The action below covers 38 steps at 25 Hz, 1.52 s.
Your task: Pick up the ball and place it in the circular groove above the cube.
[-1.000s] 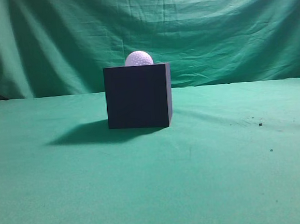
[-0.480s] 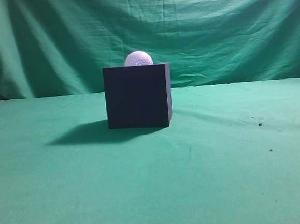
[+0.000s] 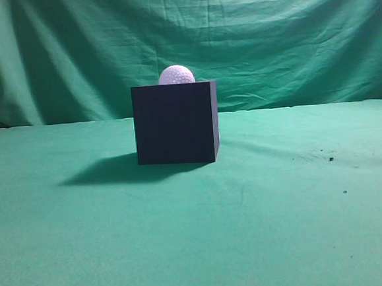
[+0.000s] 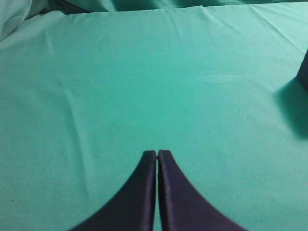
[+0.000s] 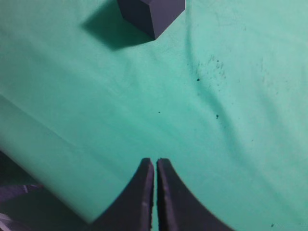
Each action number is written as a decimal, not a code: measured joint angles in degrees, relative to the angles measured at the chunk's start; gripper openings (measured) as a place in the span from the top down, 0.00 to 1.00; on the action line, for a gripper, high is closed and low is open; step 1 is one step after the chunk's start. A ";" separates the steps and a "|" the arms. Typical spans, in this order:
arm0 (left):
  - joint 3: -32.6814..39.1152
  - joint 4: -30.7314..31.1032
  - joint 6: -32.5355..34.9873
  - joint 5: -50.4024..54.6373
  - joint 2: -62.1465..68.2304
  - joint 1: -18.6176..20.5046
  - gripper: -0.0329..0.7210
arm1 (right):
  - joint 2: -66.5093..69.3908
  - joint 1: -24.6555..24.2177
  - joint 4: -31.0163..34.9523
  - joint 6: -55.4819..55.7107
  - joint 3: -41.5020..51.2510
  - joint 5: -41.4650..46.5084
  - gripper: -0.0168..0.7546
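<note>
The dark navy cube (image 3: 175,123) stands on the green cloth in the middle of the exterior view. The white dimpled ball (image 3: 176,75) rests on top of it, its lower part hidden behind the cube's top edge. Neither arm shows in the exterior view. My left gripper (image 4: 157,153) is shut and empty over bare cloth; a corner of the cube (image 4: 303,72) shows at the right edge of the left wrist view. My right gripper (image 5: 155,161) is shut and empty over the cloth; the cube (image 5: 151,13) lies far ahead at the top of the right wrist view.
Green cloth covers the table (image 3: 284,228) and hangs as a backdrop (image 3: 288,36). Small dark specks (image 3: 330,159) lie on the cloth right of the cube. The table's near edge (image 5: 43,192) shows at the lower left of the right wrist view.
</note>
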 joint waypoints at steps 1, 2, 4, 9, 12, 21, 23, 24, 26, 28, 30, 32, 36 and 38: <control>0.00 0.00 0.00 0.00 0.00 0.00 0.96 | -0.15 0.00 -0.14 -1.24 0.00 -1.04 0.98; 0.00 0.00 0.00 0.00 0.00 0.00 0.96 | -0.63 0.00 -0.26 -2.44 0.41 -2.50 0.98; 0.00 0.00 0.00 0.00 0.00 0.00 0.96 | -2.57 -1.43 -0.26 -5.28 1.98 -7.87 0.98; 0.00 0.00 0.00 0.00 0.00 0.00 0.96 | -9.60 -8.10 -0.26 -6.76 7.04 -16.83 0.98; 0.00 0.00 0.00 0.00 0.00 0.00 0.96 | -18.24 -16.73 -0.26 -7.12 13.94 -25.18 0.98; 0.00 0.00 0.00 0.00 0.00 0.00 0.96 | -32.99 -31.26 3.84 -7.19 30.68 -33.29 0.91; 0.00 0.00 0.00 0.00 0.00 0.00 0.96 | -33.66 -31.80 4.13 -7.19 33.47 -33.69 0.91; 0.00 0.00 0.00 0.00 0.00 0.00 0.96 | -33.80 -31.91 4.24 -7.19 34.86 -33.67 0.91; 0.00 0.00 0.00 0.00 0.00 0.00 0.96 | -33.80 -31.93 4.47 -7.19 37.25 -34.10 0.91; 0.00 0.00 0.00 0.00 0.00 0.00 0.96 | -33.80 -31.93 4.73 -7.19 39.42 -34.82 0.91; 0.00 0.00 0.00 0.00 0.00 0.00 0.96 | -33.80 -31.93 5.32 -7.19 41.67 -36.16 0.91; 0.00 0.00 0.00 0.00 0.00 0.00 0.96 | -33.80 -31.93 6.07 -7.19 43.35 -37.25 0.91; 0.00 0.00 0.00 0.00 0.00 0.00 0.96 | -33.80 -31.93 6.78 -7.19 43.60 -39.30 0.91; 0.00 0.00 0.00 0.00 0.00 0.00 0.96 | -33.80 -31.93 6.78 -7.24 43.63 -39.58 0.91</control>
